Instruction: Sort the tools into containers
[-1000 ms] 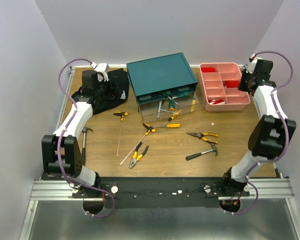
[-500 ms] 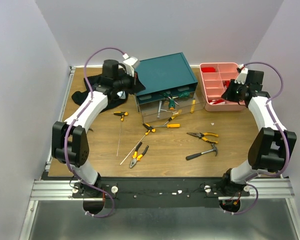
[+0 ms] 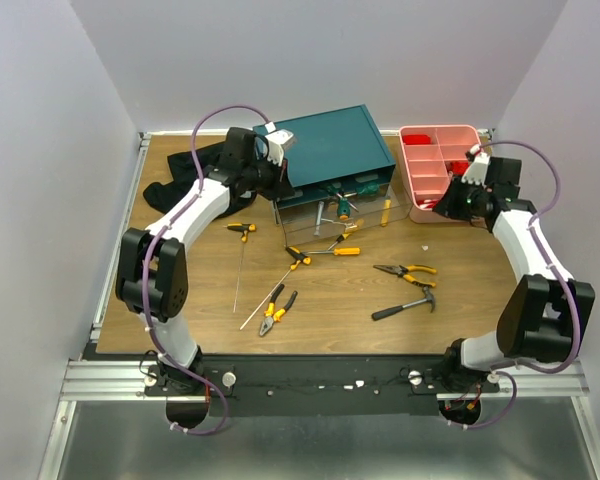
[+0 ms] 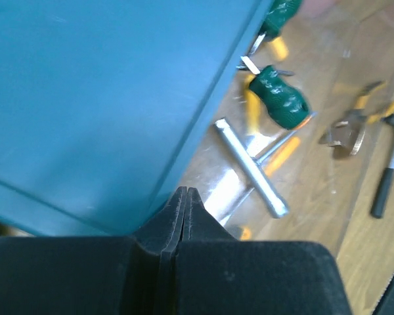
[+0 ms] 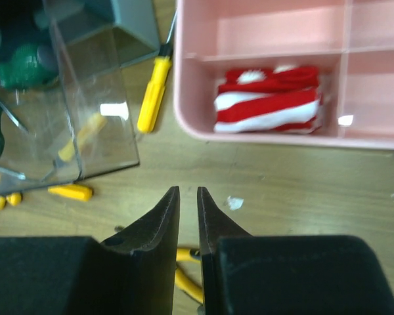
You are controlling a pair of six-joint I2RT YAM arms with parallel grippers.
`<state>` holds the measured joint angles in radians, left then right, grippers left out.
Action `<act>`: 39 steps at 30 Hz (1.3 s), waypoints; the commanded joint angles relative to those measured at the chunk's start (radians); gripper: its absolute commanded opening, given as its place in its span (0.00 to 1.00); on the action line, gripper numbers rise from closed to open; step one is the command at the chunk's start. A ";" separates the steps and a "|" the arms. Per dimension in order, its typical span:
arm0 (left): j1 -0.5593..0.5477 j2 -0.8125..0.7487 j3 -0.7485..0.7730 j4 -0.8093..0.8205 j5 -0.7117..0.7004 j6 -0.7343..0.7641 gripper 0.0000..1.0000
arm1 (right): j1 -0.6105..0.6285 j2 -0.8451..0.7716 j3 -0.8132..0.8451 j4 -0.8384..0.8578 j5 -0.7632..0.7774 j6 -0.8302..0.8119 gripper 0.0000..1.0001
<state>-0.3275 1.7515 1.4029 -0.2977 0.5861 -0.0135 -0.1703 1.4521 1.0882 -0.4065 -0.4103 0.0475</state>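
The teal cabinet (image 3: 325,150) stands at the back centre, with a clear drawer (image 3: 330,212) pulled out holding green-handled screwdrivers (image 4: 279,105) and a steel rod (image 4: 249,167). My left gripper (image 3: 278,176) is shut and empty, its tips (image 4: 185,190) over the cabinet's (image 4: 105,98) front left corner. My right gripper (image 3: 448,203) hovers over bare wood just in front of the pink tray (image 3: 455,212), its jaws (image 5: 184,190) a narrow gap apart, nothing between. On the table lie yellow pliers (image 3: 407,272), a hammer (image 3: 405,305), more pliers (image 3: 277,313), screwdrivers (image 3: 342,250) and a thin rod (image 3: 238,275).
A black cloth (image 3: 185,175) lies bunched at the back left behind my left arm. The pink tray (image 5: 276,134) holds a red-and-white striped item (image 5: 269,108). A yellow screwdriver (image 5: 154,92) leans between drawer and tray. White walls close in on three sides.
My left arm swung right from the black cloth to the cabinet's corner, and its gripper shut. My right arm came forward and left from the back right corner to the pink tray's front.
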 commanded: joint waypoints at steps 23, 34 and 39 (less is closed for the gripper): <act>0.194 0.217 0.309 0.058 0.002 -0.054 0.04 | 0.324 0.270 0.119 0.043 0.177 0.135 0.45; 0.208 0.002 0.213 0.103 0.161 -0.236 0.68 | 0.402 0.487 0.300 -0.021 0.442 0.258 0.68; 0.235 -0.096 0.145 0.083 0.141 -0.241 0.68 | 0.405 0.563 0.340 -0.031 0.466 0.264 0.46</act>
<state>-0.1215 1.7451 1.5955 -0.2173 0.7036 -0.2325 0.2230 1.9545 1.3743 -0.4004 -0.0334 0.2817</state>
